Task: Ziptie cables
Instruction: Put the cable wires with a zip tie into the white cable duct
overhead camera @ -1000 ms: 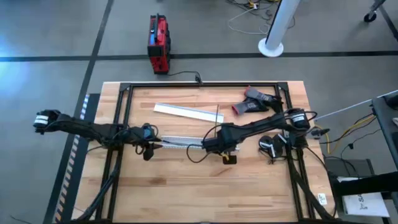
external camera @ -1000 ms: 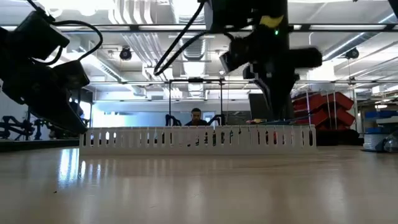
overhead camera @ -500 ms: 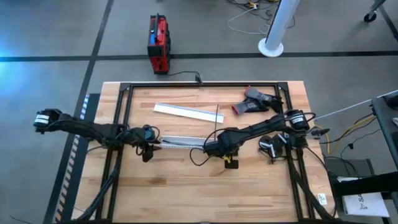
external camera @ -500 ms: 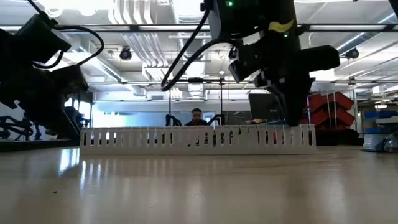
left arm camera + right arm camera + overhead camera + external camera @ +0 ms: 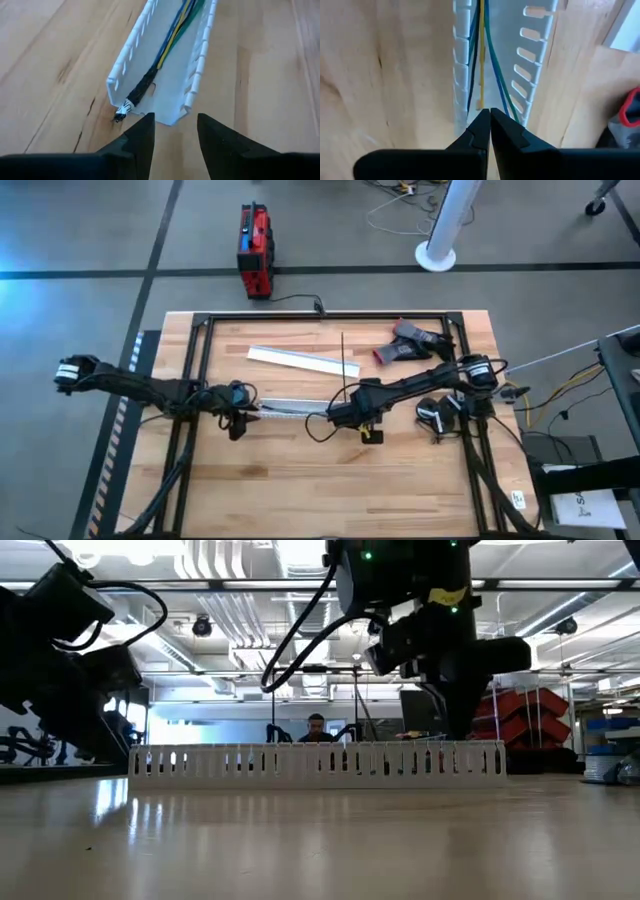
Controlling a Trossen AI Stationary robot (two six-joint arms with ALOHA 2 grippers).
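A white slotted channel [image 5: 290, 408] lies on the wooden table between my two grippers. The cables [image 5: 172, 25], blue, yellow and green wires, run along inside it. Their dark wrapped end [image 5: 134, 96] pokes out of the channel's left end. My left gripper [image 5: 175, 131] stands open just short of that end, touching nothing. My right gripper [image 5: 490, 114] is shut above the channel's right part, over the cables [image 5: 482, 60]. The ziptie [image 5: 344, 360], a thin black strip, rises from the channel, left of that gripper [image 5: 334, 416]. My right gripper does not hold the ziptie. The strip stands up out of the channel, clear of the table, and its free end [image 5: 343, 336] leans toward the table's far edge.
A flat white strip [image 5: 303, 361] lies beyond the channel. A pair of red and black gloves [image 5: 410, 344] sits at the far right, and a small black round part [image 5: 432, 415] at the right. A black frame [image 5: 320, 316] runs round the table.
My right gripper has shifted a little over the channel's right part and turned. The ziptie has tipped, and its free end now reaches farther toward the far edge. The left arm has kept still.
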